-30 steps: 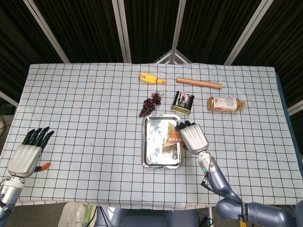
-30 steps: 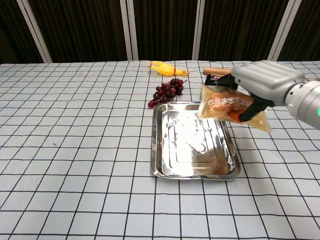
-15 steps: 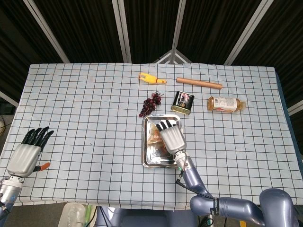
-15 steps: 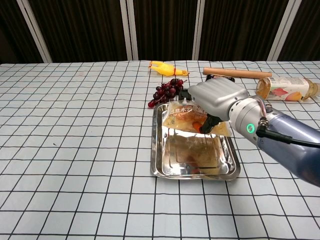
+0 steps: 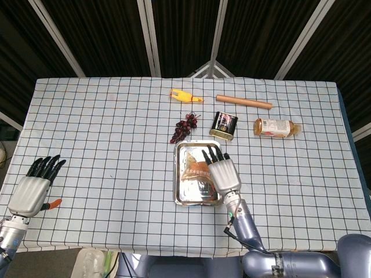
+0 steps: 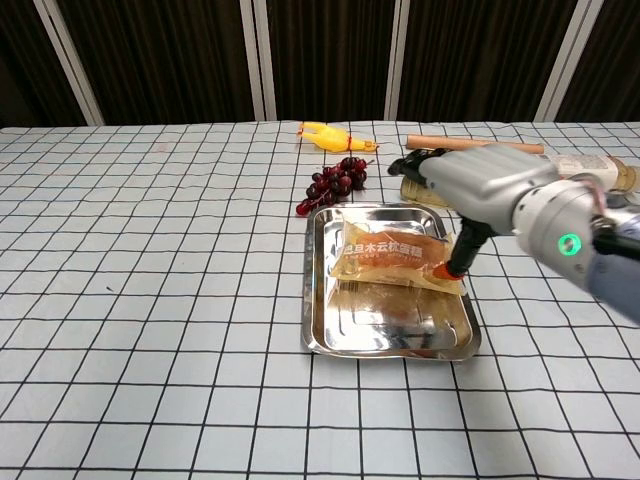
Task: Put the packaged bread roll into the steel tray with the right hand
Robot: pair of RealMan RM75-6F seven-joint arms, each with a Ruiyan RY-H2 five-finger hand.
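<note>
The packaged bread roll (image 5: 194, 172) (image 6: 390, 255), in a clear wrapper with an orange label, lies inside the steel tray (image 5: 178, 174) (image 6: 312, 290), slightly tilted toward its left side. My right hand (image 5: 223, 174) (image 6: 490, 185) hovers over the tray's right half with its fingers stretched out and apart. Its orange thumb tip sits at the packet's right edge; nothing is pinched. My left hand (image 5: 35, 188) rests at the table's near left corner, fingers spread, holding nothing; the chest view does not show it.
Behind the tray lie dark grapes (image 5: 182, 128) (image 6: 335, 185), a yellow rubber chicken (image 5: 185, 97) (image 6: 325, 135), a dark tin (image 5: 224, 125), a wooden stick (image 5: 243, 102) (image 6: 470, 143) and a bottle on its side (image 5: 277, 127). A checked cloth covers the table.
The right hand carried the packet left over the tray, lowered it in, then let go and shifted right with fingers stretched out. The left hand stayed still.
</note>
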